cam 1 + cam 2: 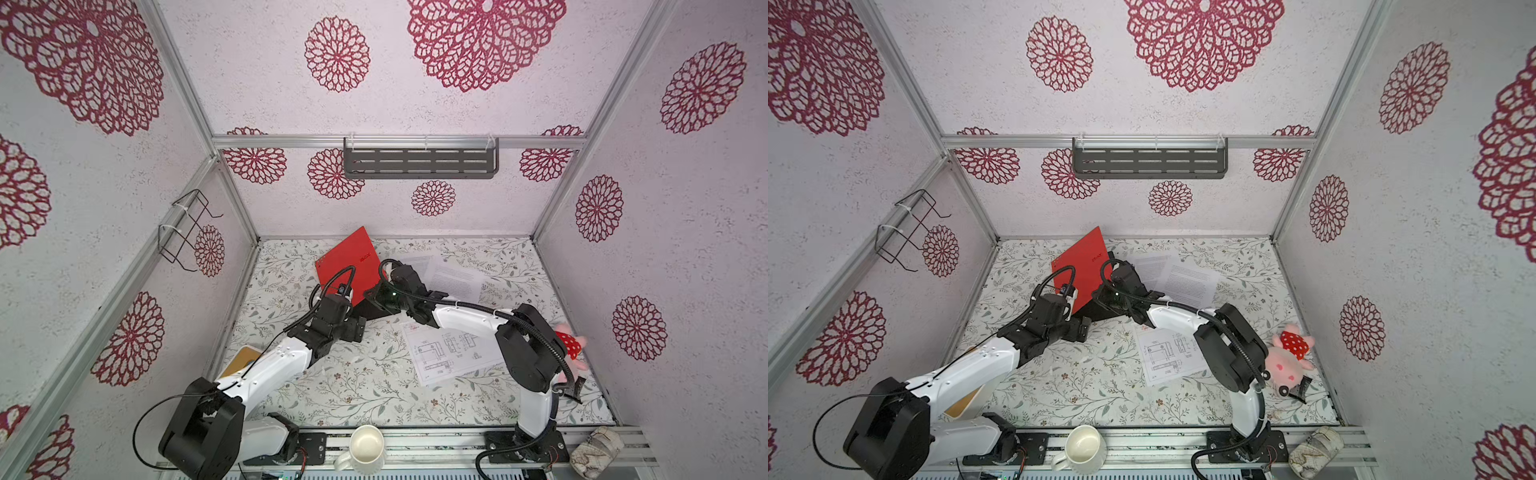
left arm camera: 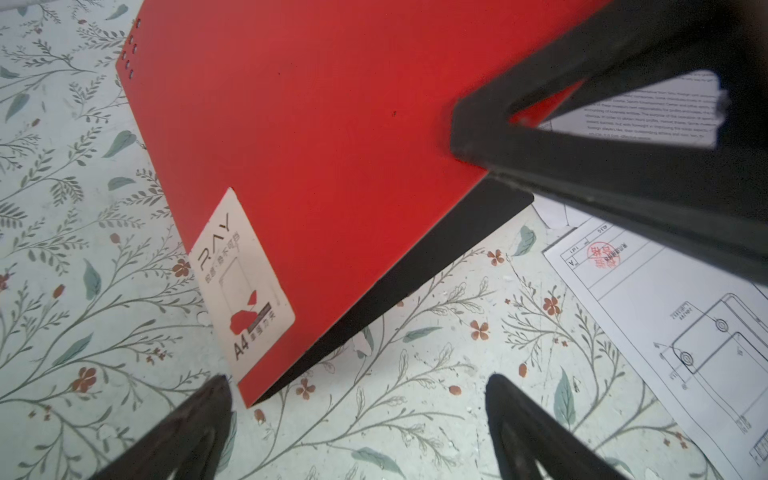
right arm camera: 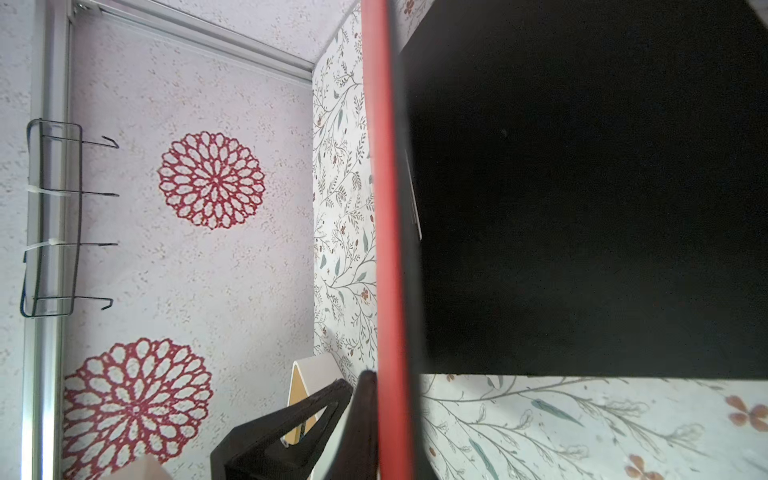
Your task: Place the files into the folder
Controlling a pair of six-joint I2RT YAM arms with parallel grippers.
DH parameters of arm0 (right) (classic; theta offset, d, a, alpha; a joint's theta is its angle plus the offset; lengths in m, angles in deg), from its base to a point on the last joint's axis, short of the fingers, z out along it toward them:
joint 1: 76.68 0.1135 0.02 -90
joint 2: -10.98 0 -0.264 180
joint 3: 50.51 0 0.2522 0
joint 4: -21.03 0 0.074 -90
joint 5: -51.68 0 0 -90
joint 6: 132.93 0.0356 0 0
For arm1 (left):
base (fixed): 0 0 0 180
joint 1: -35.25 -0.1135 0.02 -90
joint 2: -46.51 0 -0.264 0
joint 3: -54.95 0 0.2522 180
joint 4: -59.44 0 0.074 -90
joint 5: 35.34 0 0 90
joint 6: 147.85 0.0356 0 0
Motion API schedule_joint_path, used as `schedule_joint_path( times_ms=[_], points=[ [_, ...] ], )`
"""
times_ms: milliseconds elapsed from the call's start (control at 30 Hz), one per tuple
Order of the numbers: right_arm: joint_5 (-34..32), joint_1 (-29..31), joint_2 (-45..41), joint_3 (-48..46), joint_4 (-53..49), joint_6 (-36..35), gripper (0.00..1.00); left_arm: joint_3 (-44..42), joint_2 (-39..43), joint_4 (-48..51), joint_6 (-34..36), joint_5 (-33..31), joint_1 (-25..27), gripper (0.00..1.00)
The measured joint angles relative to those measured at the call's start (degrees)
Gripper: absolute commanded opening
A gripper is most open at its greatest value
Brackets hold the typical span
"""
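At the folder (image 1: pixel 349 266), along its right edge, my right gripper (image 2: pixel 471 160) is pinched tight on the raised red cover, forearm stretched low from the folder's right. If that thin edge slips, I judge the cover drops shut before any sheet goes in. My left gripper (image 2: pixel 357 390) hovers spread wide and empty by the folder's labelled corner. Text sheets (image 1: pixel 453 278) lie right of the folder, and the drawing sheet (image 1: pixel 449 353) is in front of it.

RAY, A4 on folder (image 2: pixel 332 145) label (image 2: pixel 243 278).
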Motion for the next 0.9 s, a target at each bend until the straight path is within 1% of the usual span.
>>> schedule_joint_path(
  times_ms=[300,467,633,900],
  points=[
    [0.5,-0.3,0.0,0.0,1.1,2.8,0.06,4.7,-5.9,0.6,1.2,-3.2,0.1,0.84],
    [0.7,-0.5,0.0,0.0,1.8,4.0,0.06,5.9,-7.7,1.1,1.9,-4.8,0.1,0.81],
    [0.9,-0.7,0.0,0.0,2.1,4.8,0.07,7.0,-9.0,1.1,3.3,-5.6,0.1,0.72],
    [1.8,-1.0,0.0,0.0,1.8,4.8,0.09,7.8,-10.2,1.0,5.7,-5.8,0.1,0.69]
  ],
)
